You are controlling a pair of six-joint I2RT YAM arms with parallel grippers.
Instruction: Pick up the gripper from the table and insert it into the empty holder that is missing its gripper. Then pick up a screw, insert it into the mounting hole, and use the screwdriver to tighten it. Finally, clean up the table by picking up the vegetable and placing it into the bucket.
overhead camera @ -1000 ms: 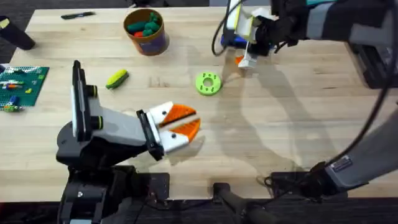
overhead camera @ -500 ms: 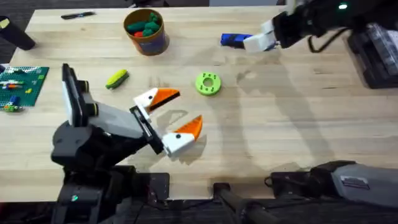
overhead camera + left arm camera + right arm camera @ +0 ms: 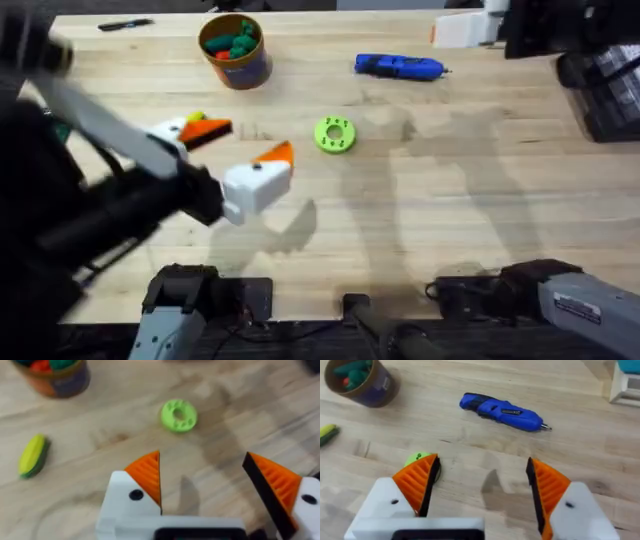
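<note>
The yellow-green vegetable lies on the table in front of my left gripper and off to one side of it. That gripper is open, orange pads wide apart and empty. In the overhead view my left gripper hangs over the vegetable and hides most of it. The bucket stands at the back left with toys inside. The blue screwdriver lies flat at the back centre. My right gripper is open and empty, high above the screwdriver. The loose gripper piece and the screw are out of view.
A lime-green disc lies mid-table, close to the left gripper. A black pen lies at the far left corner. Dark equipment fills the right edge. A white-and-teal part sits beyond the screwdriver; I cannot tell whether it is the holder.
My left arm has risen and swung left over the vegetable, its gripper opening wide. My right gripper has pulled back to the far right, leaving the screwdriver lying in full view.
</note>
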